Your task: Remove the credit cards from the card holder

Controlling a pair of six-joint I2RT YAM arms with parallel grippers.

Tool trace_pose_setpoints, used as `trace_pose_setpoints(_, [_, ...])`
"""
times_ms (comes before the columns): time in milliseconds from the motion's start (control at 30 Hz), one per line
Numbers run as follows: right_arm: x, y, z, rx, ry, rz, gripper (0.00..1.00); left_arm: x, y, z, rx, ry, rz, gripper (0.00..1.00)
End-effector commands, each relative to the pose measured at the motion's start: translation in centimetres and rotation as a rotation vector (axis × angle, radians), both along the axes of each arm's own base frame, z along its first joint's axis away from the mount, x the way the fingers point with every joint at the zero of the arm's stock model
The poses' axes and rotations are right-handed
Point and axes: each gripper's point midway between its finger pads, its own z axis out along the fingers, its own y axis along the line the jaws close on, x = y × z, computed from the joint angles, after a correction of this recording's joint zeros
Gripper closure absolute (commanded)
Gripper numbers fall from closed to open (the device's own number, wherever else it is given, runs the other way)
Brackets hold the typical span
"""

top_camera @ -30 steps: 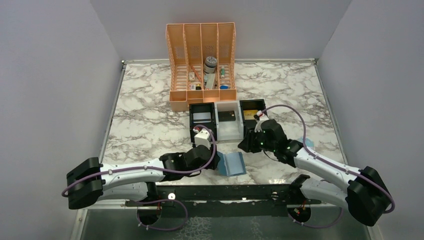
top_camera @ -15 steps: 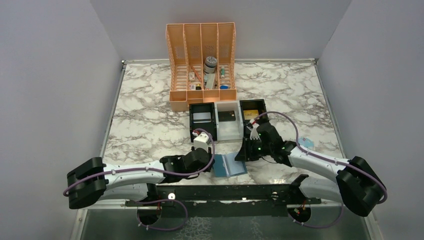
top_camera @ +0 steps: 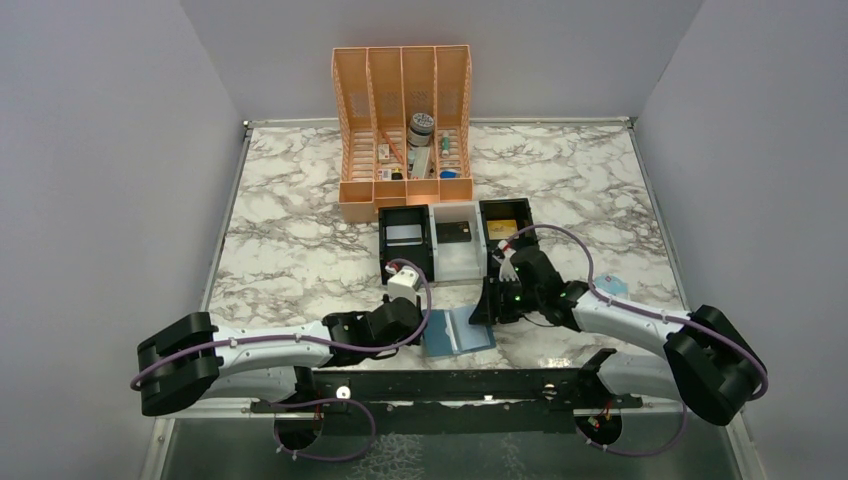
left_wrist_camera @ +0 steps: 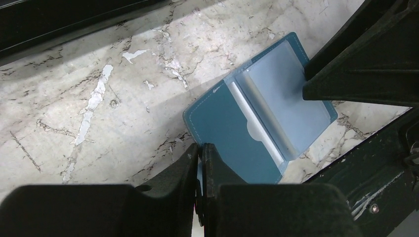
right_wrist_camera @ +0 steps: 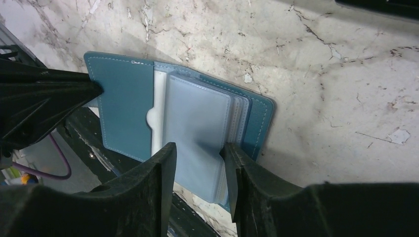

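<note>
Mid-blue bifold card holder (right_wrist_camera: 126, 103) lies open and flat on the marble table (top_camera: 300, 240), near the front edge, between my two grippers and just in front of the black-and-white three-compartment tray (top_camera: 455, 264).

Left gripper (left_wrist_camera: 201, 147): fingers almost together, only a thin slit between them, pinched on the outer edge of the holder's left panel, near its corner. A sliver of pale blue shows in the slit.

Right gripper (right_wrist_camera: 198, 148): fingers part-way open, down over the holder's right panel. They straddle the stack of clear plastic sleeves (right_wrist_camera: 197, 118). One tip sits at the stack's inner edge, the other at its outer edge by the blue cover. Not clamped on anything. Can't tell whether the tips touch the sleeves.

Left pocket shows a white strip (right_wrist_camera: 158, 116) at its opening; can't tell what it is.

One flat gold-tan credit card (top_camera: 502, 229) sits in the tray's right compartment. Dark card (top_camera: 455, 233) is in the middle one, silver-white card (top_camera: 404, 234) in the left.
</note>
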Motion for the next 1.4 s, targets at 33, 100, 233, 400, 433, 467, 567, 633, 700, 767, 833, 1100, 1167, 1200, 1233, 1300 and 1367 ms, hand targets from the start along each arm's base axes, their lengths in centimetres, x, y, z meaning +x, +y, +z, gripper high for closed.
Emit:
trace_pose_setpoints(33, [-0.2, 0.0, -0.2, -0.012, 0.007, 0.018, 0.57, 0.4, 0.3, -0.3, 0.004, -0.012, 0.021, 0.92])
trace_pose_setpoints(100, [-0.6, 0.5, -0.1, 0.017, 0.022, 0.047, 0.56, 0.4, 0.3, -0.4, 0.003, -0.013, 0.021, 0.94])
trace_pose_setpoints(233, [-1.0, 1.7, 0.7, 0.092, 0.034, 0.086, 0.58, 0.3, 0.1, -0.7, 0.0, -0.005, 0.02, 0.97])
trace_pose_setpoints(400, [-0.8, 2.7, 2.7, 0.166, 0.002, 0.111, 0.62, 0.2, -0.1, -1.1, -0.009, 0.007, 0.018, 1.0])
trace_pose_setpoints(433, [-0.8, 2.8, 2.9, 0.175, -0.001, 0.111, 0.63, 0.1, -0.1, -1.2, -0.014, 0.01, 0.017, 1.0])
trace_pose_setpoints(467, [-0.8, 2.9, 3.1, 0.185, 0.0, 0.111, 0.63, 0.1, -0.2, -1.3, -0.02, 0.013, 0.017, 1.0])
trace_pose_setpoints(567, [-1.1, 3.4, 3.9, 0.229, 0.009, 0.118, 0.63, -0.1, -0.5, -1.4, -0.043, 0.022, 0.016, 1.0])
trace_pose_setpoints(633, [-1.3, 3.6, 4.2, 0.253, 0.021, 0.117, 0.63, -0.2, -0.7, -1.4, -0.058, 0.028, 0.014, 1.0])
trace_pose_setpoints(700, [-1.4, 3.4, 4.3, 0.248, 0.029, 0.105, 0.63, -0.2, -0.9, -1.4, -0.068, 0.032, 0.014, 1.0])
trace_pose_setpoints(767, [-1.3, 3.1, 4.2, 0.22, 0.033, 0.088, 0.63, -0.2, -1.0, -1.3, -0.072, 0.031, 0.011, 1.0])
trace_pose_setpoints(833, [-1.1, 2.8, 4.0, 0.198, 0.032, 0.07, 0.63, -0.2, -1.1, -1.1, -0.072, 0.028, 0.007, 1.0])
trace_pose_setpoints(1100, [-0.6, 1.7, 2.5, 0.114, 0.041, 0.015, 0.61, -0.2, -0.5, -1.1, -0.062, 0.031, 0.024, 1.0])
trace_pose_setpoints(1167, [-0.1, 1.0, 2.0, 0.066, 0.028, -0.025, 0.6, -0.1, -0.2, -1.2, -0.045, 0.027, 0.032, 0.99])
trace_pose_setpoints(1200, [0.1, 0.7, 1.9, 0.05, 0.017, -0.034, 0.59, 0.0, 0.0, -1.4, -0.03, 0.024, 0.036, 0.91])
trace_pose_setpoints(1233, [0.3, 0.6, 1.8, 0.039, 0.009, -0.041, 0.59, 0.1, 0.3, -1.5, -0.015, 0.021, 0.045, 0.82])
trace_pose_setpoints(1300, [0.5, 0.6, 1.9, 0.036, 0.009, -0.047, 0.59, 0.3, 0.8, -1.6, 0.013, 0.01, 0.056, 0.73])
trace_pose_setpoints(1367, [0.4, 1.2, 2.3, 0.064, 0.025, -0.039, 0.59, 0.6, 0.9, -1.2, 0.029, -0.005, 0.055, 0.67])
